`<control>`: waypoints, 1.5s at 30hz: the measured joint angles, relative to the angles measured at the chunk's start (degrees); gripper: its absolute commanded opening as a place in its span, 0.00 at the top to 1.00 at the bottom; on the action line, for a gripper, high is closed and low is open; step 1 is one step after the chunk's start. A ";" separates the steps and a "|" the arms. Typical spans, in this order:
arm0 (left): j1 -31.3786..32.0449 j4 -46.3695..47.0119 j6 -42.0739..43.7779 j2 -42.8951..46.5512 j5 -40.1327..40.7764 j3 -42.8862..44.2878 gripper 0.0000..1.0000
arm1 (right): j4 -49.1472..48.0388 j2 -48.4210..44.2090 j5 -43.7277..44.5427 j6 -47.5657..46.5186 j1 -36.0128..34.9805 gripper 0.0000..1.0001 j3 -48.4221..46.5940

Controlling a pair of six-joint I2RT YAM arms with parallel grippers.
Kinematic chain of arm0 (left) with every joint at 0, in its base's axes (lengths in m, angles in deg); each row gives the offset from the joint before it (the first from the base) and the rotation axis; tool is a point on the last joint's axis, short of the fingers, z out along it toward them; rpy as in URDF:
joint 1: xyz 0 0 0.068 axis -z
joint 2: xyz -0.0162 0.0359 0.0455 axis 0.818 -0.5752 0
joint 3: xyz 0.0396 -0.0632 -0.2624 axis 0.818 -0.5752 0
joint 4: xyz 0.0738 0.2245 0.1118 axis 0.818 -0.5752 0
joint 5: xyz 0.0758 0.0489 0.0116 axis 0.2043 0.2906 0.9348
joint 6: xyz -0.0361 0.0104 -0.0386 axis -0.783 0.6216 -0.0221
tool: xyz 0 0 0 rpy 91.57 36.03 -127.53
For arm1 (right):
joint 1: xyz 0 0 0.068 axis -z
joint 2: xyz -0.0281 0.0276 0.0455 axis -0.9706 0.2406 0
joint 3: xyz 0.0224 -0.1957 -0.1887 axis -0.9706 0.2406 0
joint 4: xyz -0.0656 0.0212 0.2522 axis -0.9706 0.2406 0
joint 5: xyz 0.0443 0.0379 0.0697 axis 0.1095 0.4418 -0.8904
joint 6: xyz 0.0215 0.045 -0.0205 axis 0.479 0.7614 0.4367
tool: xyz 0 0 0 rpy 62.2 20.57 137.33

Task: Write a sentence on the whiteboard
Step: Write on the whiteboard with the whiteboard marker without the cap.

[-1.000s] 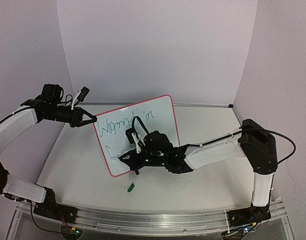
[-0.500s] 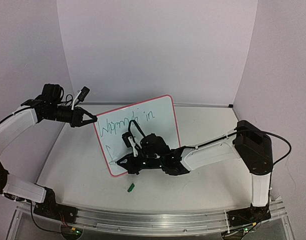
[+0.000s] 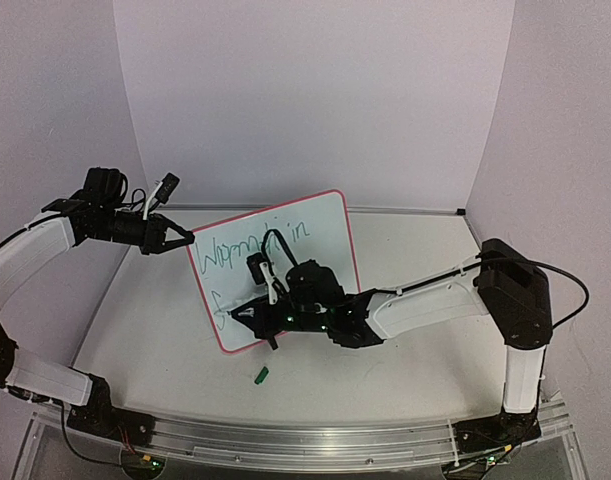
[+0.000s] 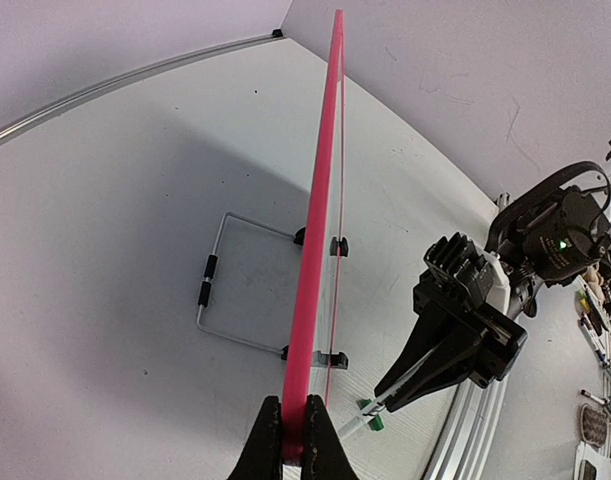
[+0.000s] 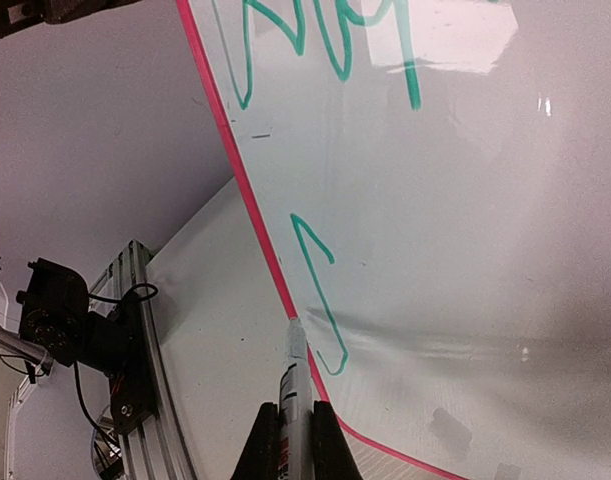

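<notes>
Top, left-wrist and right-wrist views of one table with two arms. Nearest the camera, one aluminium rail (image 3: 285, 440) carries both arm bases. Just beyond it, one small green cap (image 3: 262, 376) lies on the white table (image 3: 155, 340), apart from everything else. Above the cap, the right gripper (image 3: 247, 314) reaches leftward across the lower front of the board, its two fingers (image 5: 263, 440) narrowly closed on one marker (image 5: 293, 370). The marker's tip sits at the pink frame near the lower left corner, just beside a single green stroke (image 5: 320, 290); whether it touches cannot be told. The one whiteboard (image 3: 320, 225) stands upright at mid-table, turned slightly to the left, on two black clip feet (image 4: 338, 246) with one wire stand (image 4: 220, 290) behind it. The sentence (image 3: 250, 243) is written in green in two lines: an upper line of script, partly hidden by the right arm's cable, and a lower line that has only its first letter. At the board's upper left corner, the left gripper (image 3: 185, 240) pinches the frame edge, both fingers (image 4: 268, 440) pressed tight against the pink rim (image 4: 320, 250). Farthest back, plain pale walls (image 3: 315, 100) enclose three sides.
</notes>
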 measured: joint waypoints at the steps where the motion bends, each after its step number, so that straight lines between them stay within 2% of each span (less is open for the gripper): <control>1: 0.00 0.02 0.00 0.00 0.00 0.00 1.00 | -0.02 0.00 0.19 0.06 0.00 1.00 0.00; 45: 0.42 0.50 -0.02 -0.02 0.63 0.00 1.00 | -0.04 -1.07 7.49 1.18 -0.39 1.00 1.16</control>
